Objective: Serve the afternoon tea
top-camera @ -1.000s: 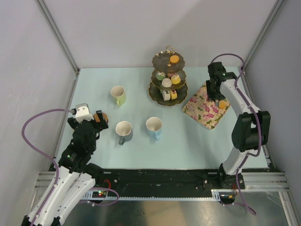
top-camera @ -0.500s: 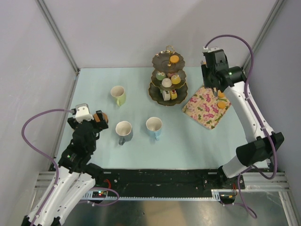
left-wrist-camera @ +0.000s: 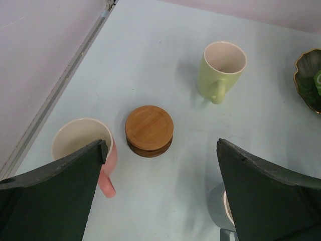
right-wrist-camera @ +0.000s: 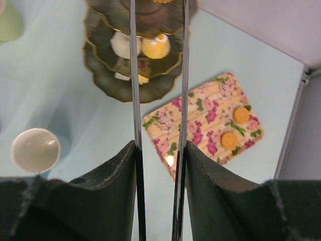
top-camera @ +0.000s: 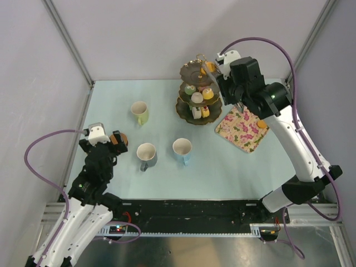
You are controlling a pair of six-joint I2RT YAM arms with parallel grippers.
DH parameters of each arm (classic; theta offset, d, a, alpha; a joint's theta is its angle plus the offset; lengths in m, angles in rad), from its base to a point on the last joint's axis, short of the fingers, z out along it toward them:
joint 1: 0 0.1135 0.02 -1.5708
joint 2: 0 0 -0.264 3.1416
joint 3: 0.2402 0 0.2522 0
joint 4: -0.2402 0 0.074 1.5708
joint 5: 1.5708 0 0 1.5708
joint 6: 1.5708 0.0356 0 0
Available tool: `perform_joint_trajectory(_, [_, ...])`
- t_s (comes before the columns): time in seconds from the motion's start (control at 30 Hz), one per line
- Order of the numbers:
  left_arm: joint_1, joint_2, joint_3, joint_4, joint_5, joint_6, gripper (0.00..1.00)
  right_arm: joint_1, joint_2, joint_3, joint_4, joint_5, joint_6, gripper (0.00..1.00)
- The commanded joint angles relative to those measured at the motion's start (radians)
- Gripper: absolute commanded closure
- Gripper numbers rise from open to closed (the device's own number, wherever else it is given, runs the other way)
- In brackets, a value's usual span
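Serving looks partly done. The stand [top-camera: 198,92], far centre, carries cakes [top-camera: 208,93] on all three tiers. Two orange cakes [right-wrist-camera: 241,115] lie on the tray [top-camera: 236,130], right of the stand.

The right gripper [top-camera: 222,78] hangs just right of the stand, clamped narrow on tongs [right-wrist-camera: 133,75]. The tong tips run out of the wrist view, so I cannot tell if a cake sits between them.

The left gripper [left-wrist-camera: 159,150] is wide and holds nothing. It is above the stacked coasters [left-wrist-camera: 149,130], just beside the pink mug [left-wrist-camera: 80,143], near left.

The green mug [top-camera: 140,112], grey mug [top-camera: 147,156] and blue mug [top-camera: 182,150] stand directly on the table [top-camera: 167,178], with no coaster under any.

Left to do, I judge: tray cakes, coasters, mugs. The stand's rims crowd the tongs.
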Motion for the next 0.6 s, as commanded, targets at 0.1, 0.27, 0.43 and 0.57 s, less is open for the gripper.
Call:
perform_joint_trajectory(0.1, [-0.007, -0.013, -0.006, 0.028, -0.001, 0.015, 0.02, 0.072, 0.065, 0.147, 0.007, -0.137, -0.03, 0.57])
perform_joint_trajectory(0.27, [-0.006, -0.014, -0.006, 0.029, -0.002, 0.015, 0.02, 0.095, 0.163, 0.233, 0.007, -0.116, -0.031, 0.57])
perform_joint_trajectory(0.43, [-0.006, -0.016, -0.006, 0.029, -0.005, 0.015, 0.02, 0.1, 0.268, 0.322, 0.02, -0.027, -0.021, 0.58])
perform_joint_trajectory(0.57, [-0.006, -0.017, -0.007, 0.029, -0.007, 0.015, 0.02, 0.099, 0.319, 0.336, 0.057, 0.032, -0.022, 0.57])
